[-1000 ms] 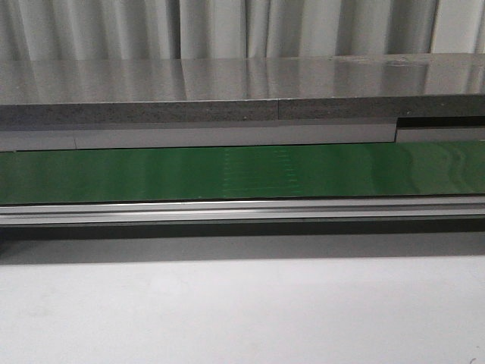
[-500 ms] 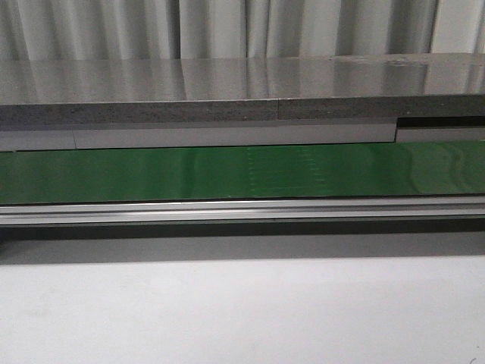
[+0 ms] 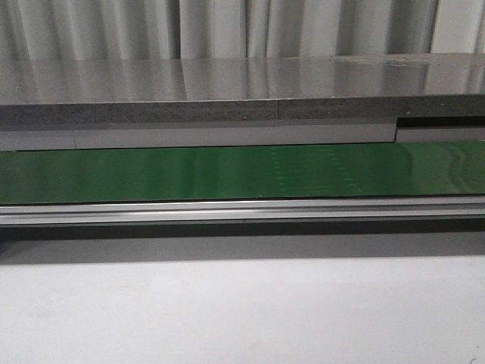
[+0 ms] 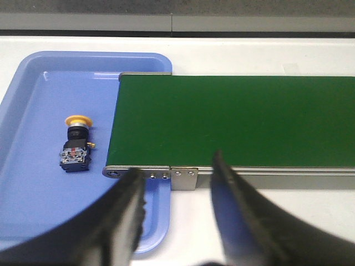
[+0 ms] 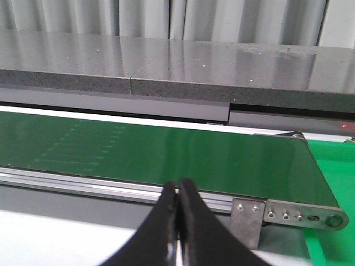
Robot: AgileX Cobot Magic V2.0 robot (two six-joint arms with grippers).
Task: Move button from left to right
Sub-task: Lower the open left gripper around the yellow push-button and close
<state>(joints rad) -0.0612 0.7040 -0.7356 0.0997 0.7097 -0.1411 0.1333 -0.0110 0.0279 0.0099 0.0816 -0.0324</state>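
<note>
Left pincer point(image 4: 176, 213): released, fingers spread and empty, hanging above the belt's near rail and the tray's near rim.
Right pincer point(image 5: 177, 221): clenched on nothing, tips pressed together, near side of the belt by its right end.
Button point(image 4: 76, 143): lies on its side in the blue tray point(image 4: 33, 183), at about 10 o'clock from the left pincer, yellow cap pointing to 12, black body nearer.
Handling: looks light, rigid and hard; the round cap would likely slip, so the boxy body's flat sides seem the better hold.
Belt point(image 4: 233, 119): green, its left end overhangs the tray at 3 o'clock of the button, close beside it.
Room: open tray floor at 9 and 6 o'clock of the button; the belt edge crowds the 3 o'clock side.
Tabletop point(image 3: 242, 311): white, bare in the front view.
</note>
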